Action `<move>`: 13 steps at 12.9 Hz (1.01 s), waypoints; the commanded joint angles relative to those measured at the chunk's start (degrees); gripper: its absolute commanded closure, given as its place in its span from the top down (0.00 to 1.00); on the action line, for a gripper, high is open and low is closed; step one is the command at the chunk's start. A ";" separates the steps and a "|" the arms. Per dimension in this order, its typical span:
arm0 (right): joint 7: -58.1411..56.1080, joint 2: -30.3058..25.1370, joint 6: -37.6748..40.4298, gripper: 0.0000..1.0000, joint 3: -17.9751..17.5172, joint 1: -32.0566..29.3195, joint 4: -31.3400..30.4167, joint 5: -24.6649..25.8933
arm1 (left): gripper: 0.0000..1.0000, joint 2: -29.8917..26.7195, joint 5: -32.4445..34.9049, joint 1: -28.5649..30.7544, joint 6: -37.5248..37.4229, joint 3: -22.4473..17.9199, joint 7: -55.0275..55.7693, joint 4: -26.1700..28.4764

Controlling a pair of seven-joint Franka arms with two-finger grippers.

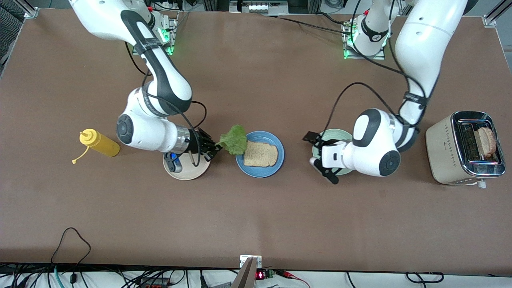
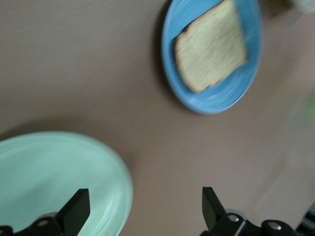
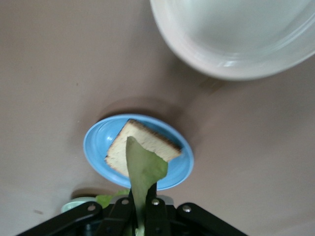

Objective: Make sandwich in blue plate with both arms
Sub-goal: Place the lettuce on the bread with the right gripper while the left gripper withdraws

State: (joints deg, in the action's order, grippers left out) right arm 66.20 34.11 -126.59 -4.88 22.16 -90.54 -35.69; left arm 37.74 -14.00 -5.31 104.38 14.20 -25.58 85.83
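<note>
The blue plate [image 1: 260, 168] sits mid-table with 1 bread slice [image 1: 261, 155] on it. Beside it, the left gripper [image 1: 318, 154] hangs released, fingers spread, over the mint-green plate [image 1: 334, 136]. The right gripper [image 1: 214, 149], over the cream plate [image 1: 188, 173], pinches a lettuce leaf [image 1: 234, 140] at the blue plate's rim. A second slice [image 1: 487, 142] stands in the toaster [image 1: 444, 154].
</note>
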 commanded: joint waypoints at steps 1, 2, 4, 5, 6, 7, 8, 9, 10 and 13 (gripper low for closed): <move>7.34 6.39 -6.01 0.00 0.04 4.19 6.07 -1.49 | 1.00 -4.94 13.95 -0.23 -5.05 -1.02 1.23 1.18; 9.02 8.58 -9.26 0.00 0.04 5.60 7.39 -1.58 | 1.00 -6.96 19.39 -0.23 -5.94 -1.02 1.23 1.18; 10.88 12.01 -13.58 0.00 0.04 7.63 8.63 -1.67 | 1.00 -9.43 28.28 0.21 -7.95 -1.19 0.53 -0.65; 10.88 13.25 -15.51 0.00 -0.04 8.33 8.72 -1.67 | 1.00 -10.13 30.50 2.04 -10.58 -1.11 0.27 -2.93; 10.80 14.48 -17.27 0.00 -0.04 9.04 8.72 -1.67 | 1.00 -10.31 30.61 3.62 -12.34 -1.11 0.61 -6.25; 10.62 15.36 -18.42 0.00 -0.04 9.30 8.72 -1.67 | 1.00 -10.32 30.61 4.34 -13.23 -1.19 0.79 -9.25; 10.44 15.72 -19.04 0.00 -0.04 9.31 8.72 -1.58 | 1.00 -10.23 30.44 5.74 -14.37 -1.19 1.31 -11.54; 10.27 15.98 -19.14 0.00 -0.04 9.31 8.72 -1.58 | 1.00 -10.23 30.26 7.49 -14.82 -1.28 1.49 -13.82; 10.18 15.99 -19.14 0.05 -0.04 9.31 8.72 -1.58 | 1.00 -10.14 30.26 8.99 -14.73 -1.46 3.76 -16.54; 9.83 15.64 -19.14 0.86 -0.04 9.22 8.72 -1.32 | 1.00 -12.06 30.26 10.85 -15.52 -1.63 10.97 -17.81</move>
State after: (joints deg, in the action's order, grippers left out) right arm 76.36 49.56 -145.74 -4.99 31.25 -83.04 -36.21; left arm 26.54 15.56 5.71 90.80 12.31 -18.49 69.30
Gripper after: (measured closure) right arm 0.784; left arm 0.000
